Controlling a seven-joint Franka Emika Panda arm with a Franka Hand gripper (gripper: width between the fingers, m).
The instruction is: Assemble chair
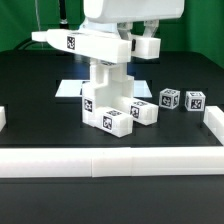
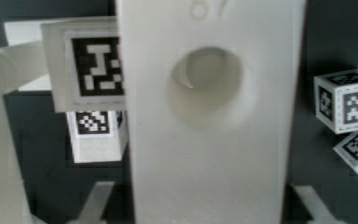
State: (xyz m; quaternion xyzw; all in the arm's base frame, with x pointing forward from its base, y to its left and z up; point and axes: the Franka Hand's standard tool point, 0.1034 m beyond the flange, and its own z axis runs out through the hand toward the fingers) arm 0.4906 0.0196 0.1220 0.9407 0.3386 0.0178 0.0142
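Gripper (image 1: 122,38) is pinched on the panel (image 1: 85,44) that tops the chair (image 1: 108,98). The chair stands mid-worktop (image 1: 40,120), nearer the front wall (image 1: 110,160) than the back edge. In the wrist view the panel runs down the middle of the frame, its round hole (image 2: 206,75) facing the camera. The step looks like seating this panel on the upright parts below. To do it well, hold the panel level, square it over the stack and press straight down. Release only once it sits flush, so the base does not tip.
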